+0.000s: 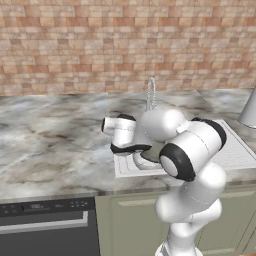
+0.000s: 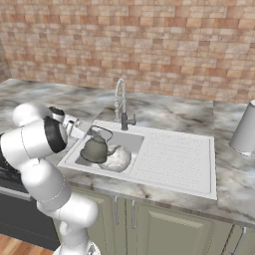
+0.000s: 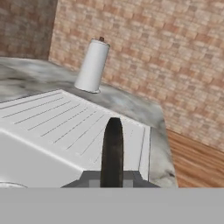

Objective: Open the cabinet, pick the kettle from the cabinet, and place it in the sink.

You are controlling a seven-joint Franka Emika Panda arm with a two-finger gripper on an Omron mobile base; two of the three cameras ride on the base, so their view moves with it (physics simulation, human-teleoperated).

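Note:
The dull-grey kettle (image 2: 96, 148) hangs tilted over the basin of the light-grey sink (image 2: 174, 162), at its left end below the chrome tap (image 2: 119, 102). My gripper (image 2: 83, 131) reaches in from the left and is shut on the kettle's thin dark handle (image 3: 113, 148), which rises edge-on between the fingertips in the hand view. In the left base view my arm hides most of the kettle (image 1: 150, 153), which shows at the sink (image 1: 235, 155) beneath the tap (image 1: 151, 94). The cabinet is out of view.
A pale rounded object (image 2: 118, 158) lies in the basin against the kettle's right side. A tall pale cylinder (image 2: 245, 130) stands on the marble counter right of the sink's ribbed drainboard (image 3: 52, 113). A dark appliance front (image 1: 45, 225) and low green cupboards (image 2: 149, 224) sit below.

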